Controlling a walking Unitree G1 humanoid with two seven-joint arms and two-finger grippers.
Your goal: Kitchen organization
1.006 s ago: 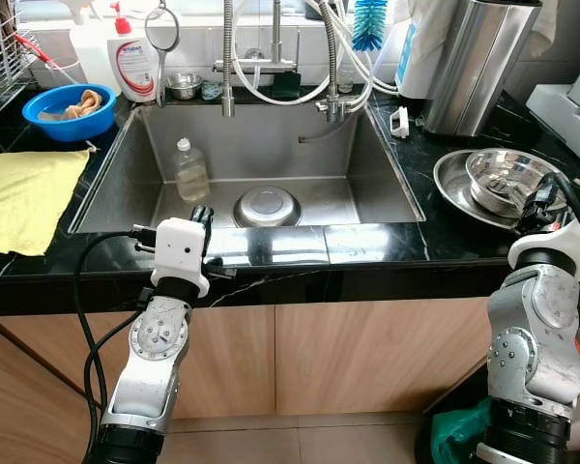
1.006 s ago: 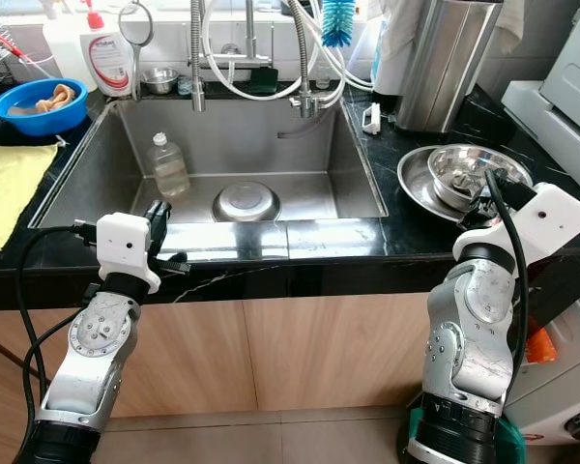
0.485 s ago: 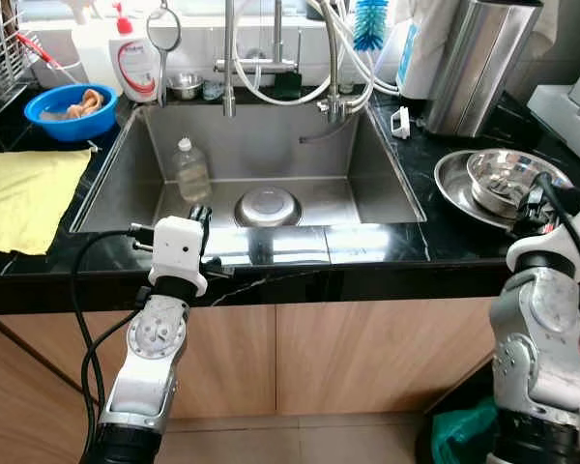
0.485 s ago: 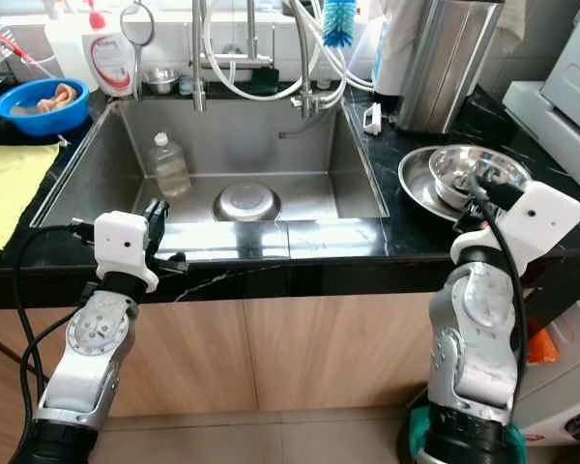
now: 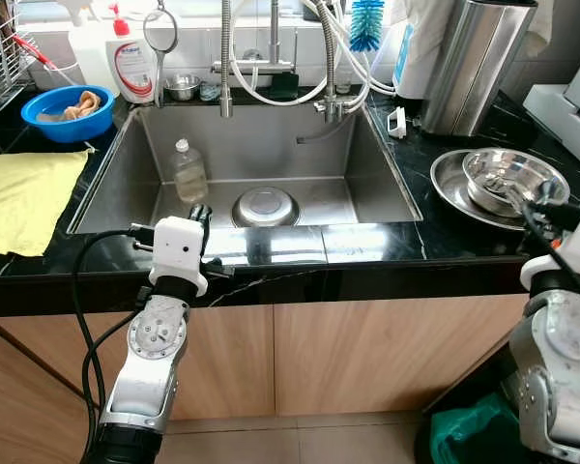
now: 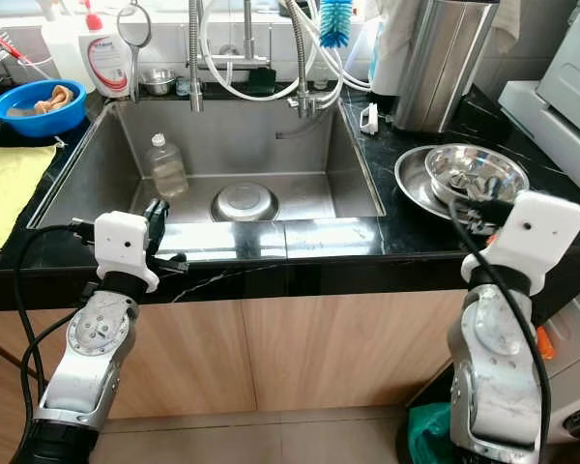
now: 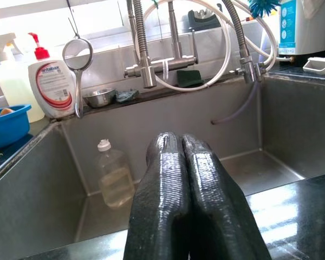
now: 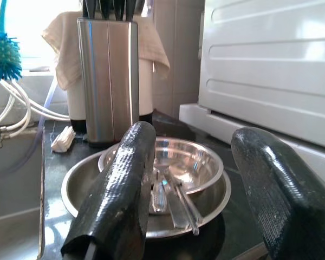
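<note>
From the head views, the steel bowl (image 5: 514,179) sits nested in a larger pan (image 6: 418,187) at two o'clock, just ahead of the right gripper (image 6: 483,208). Its wrist view shows fingers (image 8: 116,195) spread wide, empty, bowl dead ahead. The left gripper (image 7: 184,189) is closed, empty, at the sink (image 5: 126,164).

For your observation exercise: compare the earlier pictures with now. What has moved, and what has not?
The right gripper, open, has turned and shifted slightly, still at the steel bowls. The left gripper stays shut at the sink edge; the bottle and bowls are unmoved.
</note>
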